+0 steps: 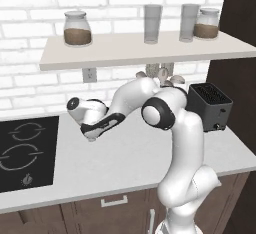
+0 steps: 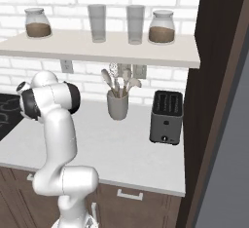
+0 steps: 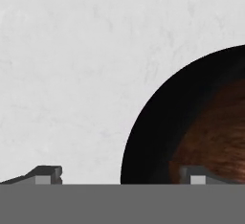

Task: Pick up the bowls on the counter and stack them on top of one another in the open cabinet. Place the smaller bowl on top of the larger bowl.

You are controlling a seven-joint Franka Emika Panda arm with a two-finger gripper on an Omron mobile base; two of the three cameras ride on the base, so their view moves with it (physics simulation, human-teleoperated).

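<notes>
Arm pose: the white arm rises from the base, bends at a raised elbow and folds forward and down, the wrist and hand hanging low over the counter point(image 1: 125, 163) just right of the black hob point(image 1: 25, 150) in the left base view.

Claw point(image 3: 119, 173): released, jaws standing wide apart. In the hand view one fingertip point(image 3: 48, 174) lies over bare white counter and the other over a bowl; the bowl's black rim and wall show between them.

Task items: the hand view looks down on a round bowl point(image 3: 201, 127), black around the rim and wall with a reddish-brown area inside. Whether this is one bowl or the brown one nested in the black one cannot be told.

Open shelf point(image 1: 145, 53): carries two lidded jars with brown contents and two tall glasses. Below it on the counter stand a grey utensil cup point(image 2: 117, 105) and a dark toaster point(image 2: 166, 117).
</notes>
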